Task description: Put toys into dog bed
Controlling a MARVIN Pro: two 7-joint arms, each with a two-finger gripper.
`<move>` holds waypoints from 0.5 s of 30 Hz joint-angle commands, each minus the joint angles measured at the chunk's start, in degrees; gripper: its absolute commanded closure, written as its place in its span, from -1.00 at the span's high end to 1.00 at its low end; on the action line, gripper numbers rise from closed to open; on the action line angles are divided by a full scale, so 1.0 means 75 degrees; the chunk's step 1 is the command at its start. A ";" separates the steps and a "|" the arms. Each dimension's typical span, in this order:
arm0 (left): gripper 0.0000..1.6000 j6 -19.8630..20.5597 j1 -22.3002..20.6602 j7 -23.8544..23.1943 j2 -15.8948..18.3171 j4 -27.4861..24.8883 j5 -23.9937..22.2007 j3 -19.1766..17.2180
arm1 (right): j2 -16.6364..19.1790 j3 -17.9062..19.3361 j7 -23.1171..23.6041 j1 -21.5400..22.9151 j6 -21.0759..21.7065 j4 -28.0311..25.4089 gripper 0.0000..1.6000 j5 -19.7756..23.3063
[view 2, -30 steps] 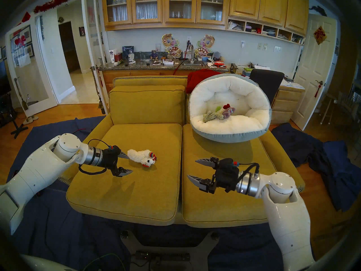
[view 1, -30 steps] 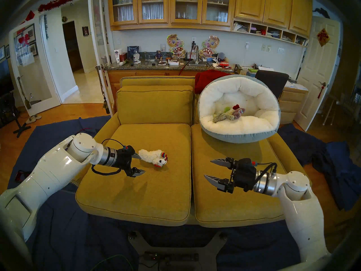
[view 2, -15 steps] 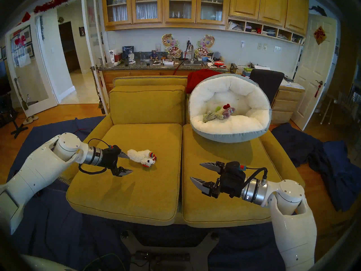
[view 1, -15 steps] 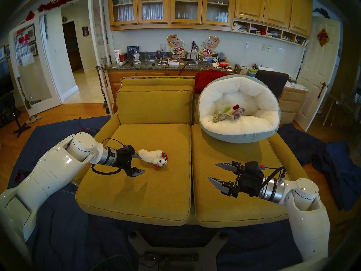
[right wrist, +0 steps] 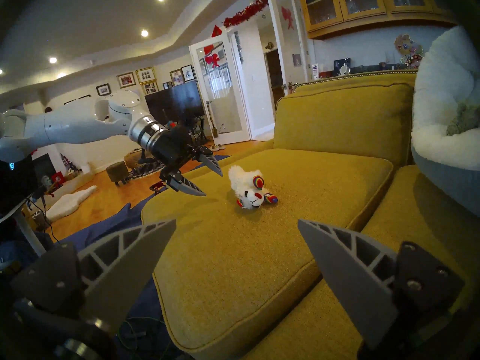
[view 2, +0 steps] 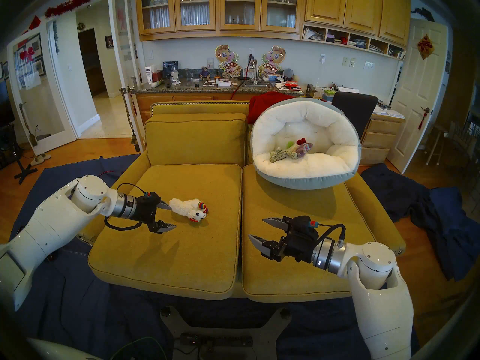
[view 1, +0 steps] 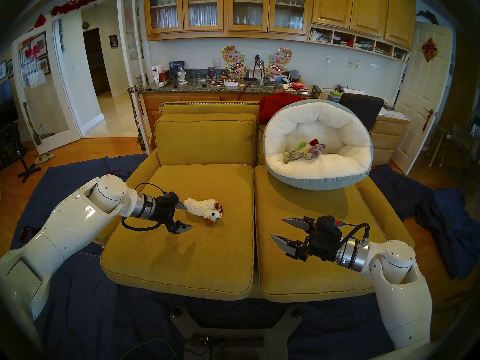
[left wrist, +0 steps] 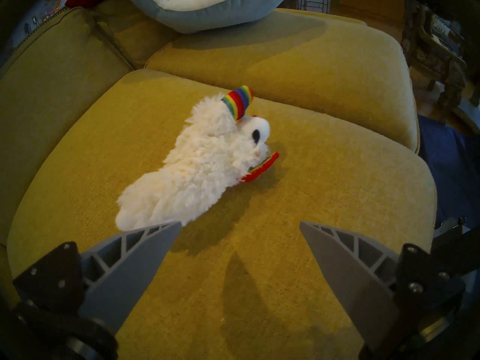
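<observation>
Warm, moderate indoor light throughout; recessed ceiling lights [right wrist: 144, 33] glare as white spots in the right wrist view, and daylight whitens the glass door [view 1: 44, 92] left of the sofa [view 1: 207, 138]. Soft shadows fall on the sofa beneath the dog bed [view 1: 319, 181] and both arms. All views bend strongly toward a dark rim; near fingers [left wrist: 135, 258] look slightly soft, the centres sharp.
</observation>
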 commanded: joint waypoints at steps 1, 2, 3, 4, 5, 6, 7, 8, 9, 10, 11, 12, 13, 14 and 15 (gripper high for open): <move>1.00 -0.0015 -0.0827 0.0061 -0.0268 -0.0046 0.0272 -0.0552 | 0.0008 0.0060 0.0056 0.0192 -0.0035 -0.0064 1.00 0.0103; 1.00 -0.0004 -0.0957 0.0039 -0.0298 0.0006 0.0305 -0.0494 | 0.0008 0.0061 0.0058 0.0198 -0.0035 -0.0051 1.00 0.0103; 1.00 -0.0017 -0.0950 0.0045 -0.0346 -0.0014 0.0387 -0.0570 | 0.0005 0.0063 0.0063 0.0205 -0.0035 -0.0039 1.00 0.0107; 1.00 -0.0017 -0.0950 0.0045 -0.0346 -0.0014 0.0387 -0.0570 | 0.0005 0.0063 0.0063 0.0205 -0.0035 -0.0039 1.00 0.0107; 1.00 -0.0025 -0.1032 0.0042 -0.0447 0.0040 0.0541 -0.0592 | -0.0001 0.0064 0.0083 0.0222 -0.0037 -0.0018 1.00 0.0113; 1.00 -0.0041 -0.1194 -0.0003 -0.0498 0.0141 0.0625 -0.0498 | -0.0004 0.0065 0.0099 0.0233 -0.0039 -0.0006 1.00 0.0117; 1.00 -0.0041 -0.1194 -0.0003 -0.0498 0.0141 0.0625 -0.0498 | -0.0004 0.0065 0.0099 0.0233 -0.0039 -0.0006 1.00 0.0117; 1.00 -0.0105 -0.1230 -0.0034 -0.0566 0.0160 0.0781 -0.0531 | -0.0010 0.0063 0.0116 0.0249 -0.0039 0.0012 1.00 0.0122; 1.00 -0.0105 -0.1230 -0.0034 -0.0566 0.0160 0.0781 -0.0531 | -0.0010 0.0063 0.0116 0.0249 -0.0039 0.0012 1.00 0.0122; 1.00 -0.0160 -0.1306 -0.0096 -0.0612 0.0214 0.0904 -0.0498 | -0.0016 0.0063 0.0129 0.0263 -0.0037 0.0027 1.00 0.0128; 1.00 -0.0238 -0.1432 -0.0195 -0.0722 0.0343 0.1099 -0.0417 | -0.0024 0.0062 0.0146 0.0284 -0.0035 0.0049 1.00 0.0132; 1.00 -0.0265 -0.1546 -0.0260 -0.0791 0.0462 0.1191 -0.0335 | -0.0029 0.0062 0.0156 0.0298 -0.0033 0.0062 1.00 0.0135; 1.00 -0.0265 -0.1546 -0.0260 -0.0791 0.0462 0.1191 -0.0335 | -0.0029 0.0062 0.0156 0.0298 -0.0033 0.0062 1.00 0.0135; 1.00 -0.0272 -0.1470 -0.0302 -0.0884 0.0475 0.1291 -0.0437 | -0.0035 0.0063 0.0163 0.0309 -0.0031 0.0073 1.00 0.0138; 1.00 -0.0315 -0.1716 -0.0402 -0.0938 0.0680 0.1372 -0.0215 | -0.0039 0.0063 0.0173 0.0320 -0.0031 0.0085 1.00 0.0139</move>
